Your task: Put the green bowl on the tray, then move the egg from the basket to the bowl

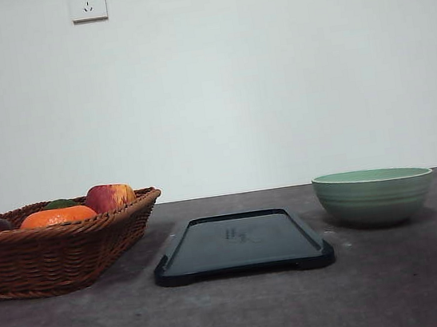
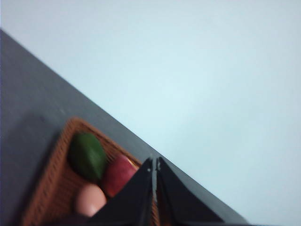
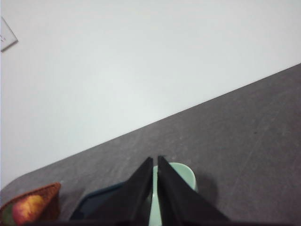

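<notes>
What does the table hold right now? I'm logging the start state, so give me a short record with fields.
tray: bare, middle of the table
green bowl: on the table, to the right of the tray, not on it
basket: at left, holds fruit
egg: pale, in the basket
left gripper: fingers shut, out of the front view
right gripper: fingers shut, out of the front view
task progress: no step done yet

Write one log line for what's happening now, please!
green bowl: on table, right of tray | egg: in basket | both hands shut, empty
</notes>
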